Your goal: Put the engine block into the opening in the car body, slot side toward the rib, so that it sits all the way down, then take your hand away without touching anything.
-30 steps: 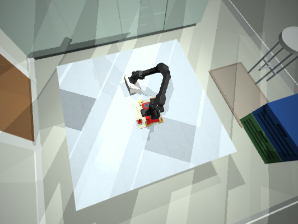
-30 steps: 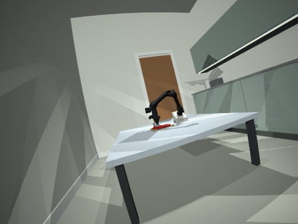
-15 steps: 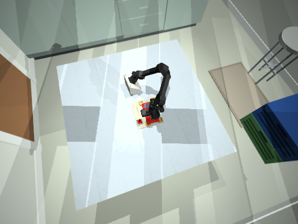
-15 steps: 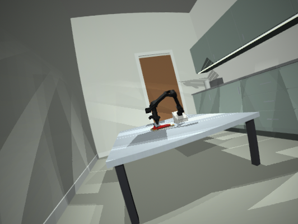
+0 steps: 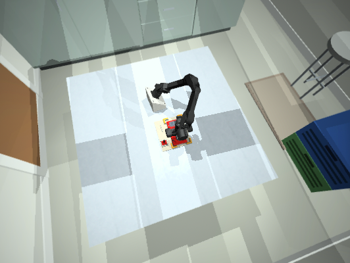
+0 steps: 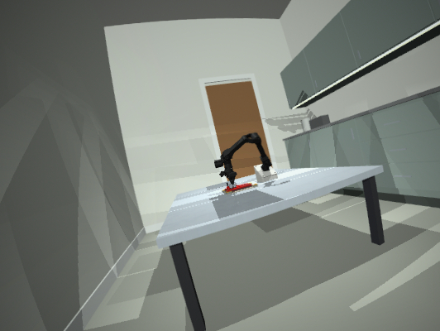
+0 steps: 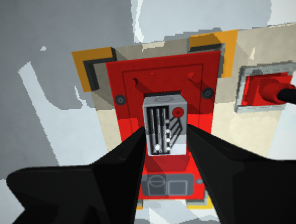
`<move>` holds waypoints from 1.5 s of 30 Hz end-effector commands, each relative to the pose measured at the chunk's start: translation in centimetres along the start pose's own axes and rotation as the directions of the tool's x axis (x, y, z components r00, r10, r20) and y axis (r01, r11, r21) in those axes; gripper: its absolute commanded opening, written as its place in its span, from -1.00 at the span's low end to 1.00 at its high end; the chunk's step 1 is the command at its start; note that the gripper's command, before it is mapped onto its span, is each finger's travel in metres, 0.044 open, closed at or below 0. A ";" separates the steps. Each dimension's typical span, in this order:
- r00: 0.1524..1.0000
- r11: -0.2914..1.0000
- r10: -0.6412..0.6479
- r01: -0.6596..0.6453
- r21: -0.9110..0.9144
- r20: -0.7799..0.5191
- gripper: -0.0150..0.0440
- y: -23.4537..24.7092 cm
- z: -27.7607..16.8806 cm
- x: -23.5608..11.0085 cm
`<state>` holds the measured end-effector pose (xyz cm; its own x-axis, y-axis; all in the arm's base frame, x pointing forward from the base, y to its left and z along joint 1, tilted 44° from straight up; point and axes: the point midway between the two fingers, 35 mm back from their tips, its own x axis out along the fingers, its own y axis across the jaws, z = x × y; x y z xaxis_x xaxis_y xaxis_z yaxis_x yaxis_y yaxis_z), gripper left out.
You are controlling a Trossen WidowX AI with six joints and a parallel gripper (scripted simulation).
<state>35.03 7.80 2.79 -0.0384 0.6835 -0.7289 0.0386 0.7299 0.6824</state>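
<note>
gripper (image 7: 166, 131): clamped on the engine block, one finger on each side.
engine block (image 7: 165, 124): grey, ribbed face up, over the opening in the red car body (image 7: 162, 80); seating depth not clear.
car body: on a cream base plate (image 7: 113, 132) with orange corners, on the table (image 5: 108, 184).
step in hand: pressing down; best kept square and vertical, released only once flush, then lifted straight up.

pale table (image 5: 108, 184) carries beige board (image 5: 160, 129), seemingly flat.
</note>
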 end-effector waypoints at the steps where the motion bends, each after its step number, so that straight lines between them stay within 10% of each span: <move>1: 1.000 1.000 0.004 -0.004 0.009 -0.006 0.05 -0.1 -0.1 0.3; 45: 1.000 1.000 0.004 -0.004 0.009 -0.006 0.05 -0.1 -0.1 1.0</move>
<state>35.04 8.27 2.30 -0.0383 0.6838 -0.7286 0.0386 0.7296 0.6828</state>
